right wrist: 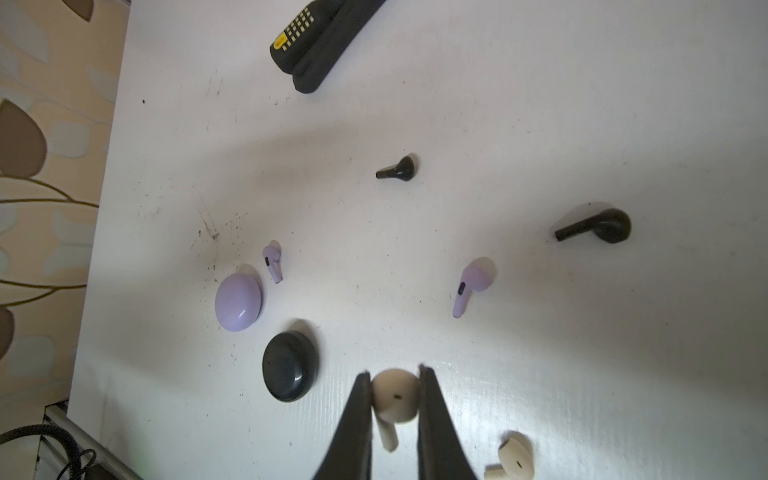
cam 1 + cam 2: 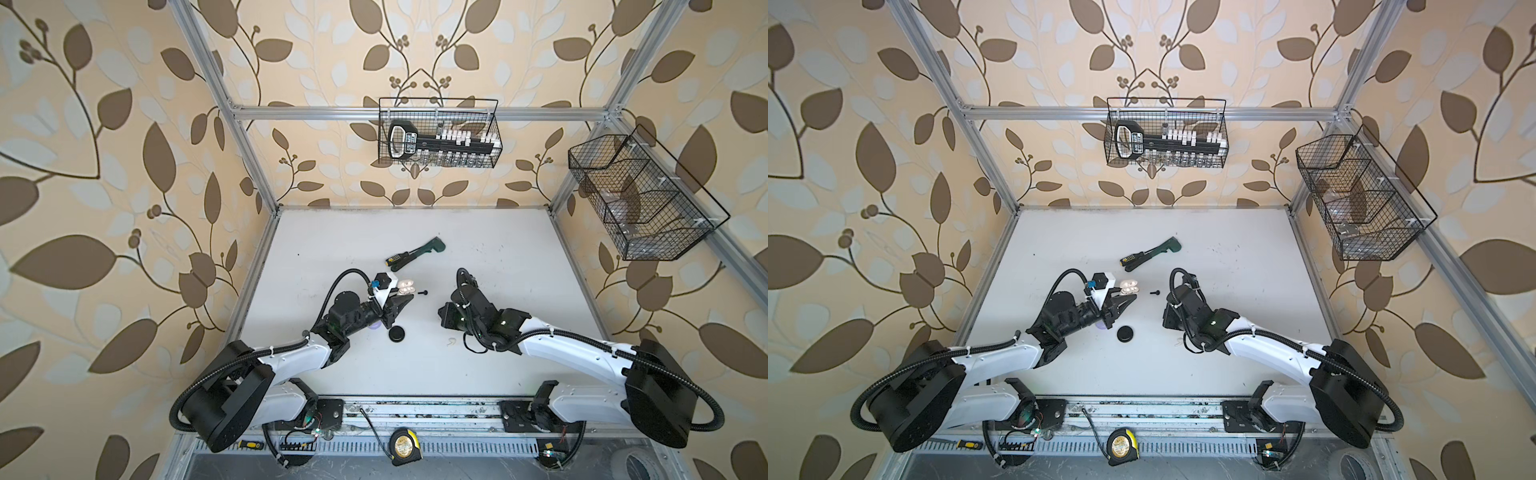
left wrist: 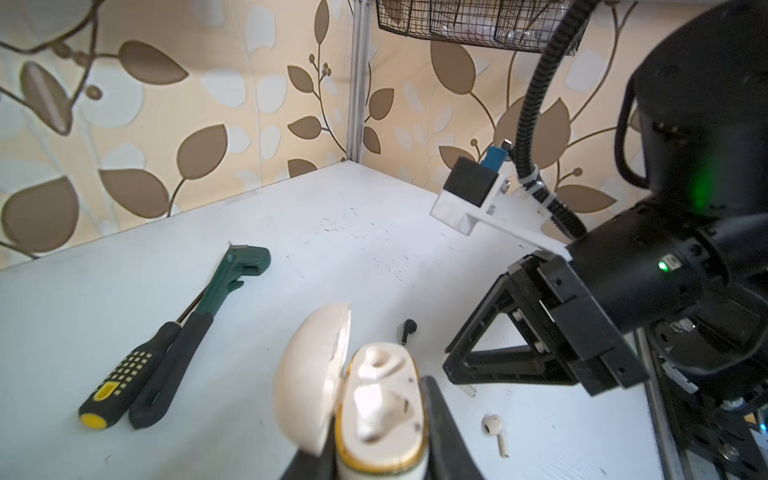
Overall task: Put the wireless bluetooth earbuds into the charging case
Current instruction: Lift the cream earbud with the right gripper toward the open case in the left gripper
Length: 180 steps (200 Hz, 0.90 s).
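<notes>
Between the fingers of the right gripper [image 1: 394,374] sits a cream-white earbud [image 1: 395,399]. It is pinched across its rounded head, with the stem running back toward the wrist, and the gripper is closed on it. Facing that gripper, near but not touching, the left gripper [image 3: 380,432] is clamped on the body of the cream charging case [image 3: 374,374]. The lid [image 3: 311,374] stands open and both wells show empty.

The second cream earbud [image 1: 513,461] lies on the counter [image 1: 540,124] just beside the right gripper. Ahead of the fingertips lie a lilac earbud [image 1: 471,286] and a black earbud [image 1: 598,226], with their mates farther off. The lilac case [image 1: 238,301] and black case [image 1: 291,365] sit to one side, both closed.

The hold looks like the weak point. The head is smooth and round, so it may swivel or squirt out between the flat fingers as the arm turns it over the case. The stem has to go down into the well first, and a skewed approach would probably jam the earbud on the rim. Each well likely fits only one side of the pair, so the wrong well would leave it proud. A nudge against the raised lid could shut it or twist the case in the left gripper. A low sweep could also knock the loose cream earbud away.
</notes>
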Each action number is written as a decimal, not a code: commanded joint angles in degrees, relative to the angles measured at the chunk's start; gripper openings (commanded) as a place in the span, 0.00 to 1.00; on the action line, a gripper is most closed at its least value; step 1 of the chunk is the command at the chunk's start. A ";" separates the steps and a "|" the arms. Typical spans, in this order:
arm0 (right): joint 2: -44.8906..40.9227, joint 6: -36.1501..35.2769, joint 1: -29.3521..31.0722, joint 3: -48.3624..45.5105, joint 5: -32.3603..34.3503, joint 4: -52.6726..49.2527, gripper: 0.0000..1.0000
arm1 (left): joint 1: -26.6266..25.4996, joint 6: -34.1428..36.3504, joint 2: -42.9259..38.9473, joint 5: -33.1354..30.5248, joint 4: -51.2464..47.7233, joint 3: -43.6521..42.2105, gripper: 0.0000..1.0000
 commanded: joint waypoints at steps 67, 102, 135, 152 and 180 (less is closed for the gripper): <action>-8.27 1.56 -0.03 0.39 3.90 -0.10 0.15 | -3.39 3.68 7.43 -2.11 12.78 2.87 0.00; -11.72 1.16 1.68 1.64 6.40 0.19 0.15 | -4.61 2.83 9.48 -0.68 16.49 3.30 0.00; -14.79 0.96 2.85 2.65 8.54 -0.48 0.16 | -5.44 1.61 13.20 1.21 23.03 2.72 0.00; -16.01 0.67 3.66 2.88 9.48 0.21 0.16 | -5.69 0.65 15.01 2.44 27.51 2.25 0.00; -16.33 -0.46 5.19 3.40 10.65 2.17 0.16 | -6.57 -0.05 16.87 2.32 28.71 3.36 0.00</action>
